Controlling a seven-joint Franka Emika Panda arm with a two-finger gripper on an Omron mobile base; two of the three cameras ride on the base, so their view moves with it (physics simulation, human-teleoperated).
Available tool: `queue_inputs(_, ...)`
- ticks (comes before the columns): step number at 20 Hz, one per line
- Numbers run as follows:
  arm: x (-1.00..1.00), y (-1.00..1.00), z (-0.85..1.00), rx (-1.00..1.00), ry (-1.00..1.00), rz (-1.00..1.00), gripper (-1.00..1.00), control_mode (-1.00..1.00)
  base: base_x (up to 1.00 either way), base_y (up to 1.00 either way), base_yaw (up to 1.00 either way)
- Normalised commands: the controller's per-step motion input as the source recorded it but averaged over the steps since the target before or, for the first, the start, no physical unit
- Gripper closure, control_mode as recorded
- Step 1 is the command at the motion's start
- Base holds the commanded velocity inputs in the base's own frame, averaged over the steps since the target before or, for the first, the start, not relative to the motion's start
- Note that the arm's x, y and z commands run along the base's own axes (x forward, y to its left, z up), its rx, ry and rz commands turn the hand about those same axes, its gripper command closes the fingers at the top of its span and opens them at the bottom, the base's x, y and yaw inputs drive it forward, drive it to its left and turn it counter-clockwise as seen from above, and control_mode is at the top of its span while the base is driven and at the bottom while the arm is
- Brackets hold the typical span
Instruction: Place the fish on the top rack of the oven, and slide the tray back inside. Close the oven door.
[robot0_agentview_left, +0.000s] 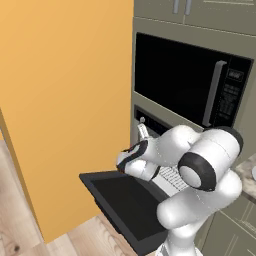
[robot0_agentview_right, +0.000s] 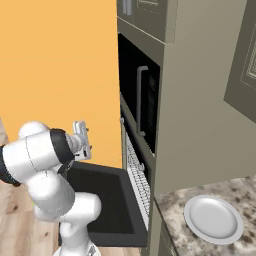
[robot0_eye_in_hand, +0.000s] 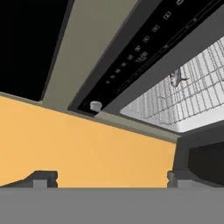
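the gripper (robot0_eye_in_hand: 111, 179) stands nearest, its jaws spread wide with nothing between them, the two dark fingertips (robot0_eye_in_hand: 41, 178) far apart at the bottom of the hand view; in the right base view the gripper (robot0_agentview_right: 81, 140) hangs in front of the oven (robot0_agentview_right: 131, 150), out over the oven door (robot0_agentview_right: 102, 200), clear of both; the oven door (robot0_agentview_left: 127, 205) lies folded down flat, a black panel with a dark glass window, jutting from the oven toward the arm; past its hinge the top rack (robot0_eye_in_hand: 183, 98) sits inside the oven's mouth, a silver wire grid; the fish (robot0_eye_in_hand: 176, 78) lies on the top rack, small and dark grey, well back from the rack's front edge; above the rack runs the oven's black control strip (robot0_eye_in_hand: 140, 54) with a small silver knob (robot0_eye_in_hand: 95, 105) at its end; above the oven sits the black microwave (robot0_agentview_left: 192, 80) with a vertical grey handle; to the side of the oven, on a speckled counter (robot0_agentview_right: 175, 212), rests a round white plate (robot0_agentview_right: 213, 218); an orange wall (robot0_agentview_left: 65, 100) flanks the oven's other side.
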Motion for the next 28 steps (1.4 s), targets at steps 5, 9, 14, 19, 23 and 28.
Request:
queue_inputs(5, -0.33, 0.59, 0.98, 0.04, 0.14, -0.05, -1.00, -1.00, 0.00, 0.00, 0.00)
queue_inputs(9, -0.15, 0.58, 1.00, 0.01, 0.46, -0.03, -1.00, -1.00, 0.00, 0.00, 0.00)
queue_inputs(14, -0.04, 0.52, 1.00, 0.00, 0.43, -0.01, -1.00, -1.00, 0.00, 0.00, 0.00)
queue_inputs(19, 0.00, 0.13, 1.00, -0.06, 0.23, 0.00, -1.00, -1.00, 0.00, 0.00, 0.00)
queue_inputs(23, 0.00, 0.02, 0.99, -0.31, 0.20, 0.00, -1.00, -1.00, 0.00, 0.00, 0.00)
queue_inputs(28, -0.03, 0.49, 0.63, -0.49, 0.37, 0.17, -1.00, -1.00, 0.00, 0.00, 0.00)
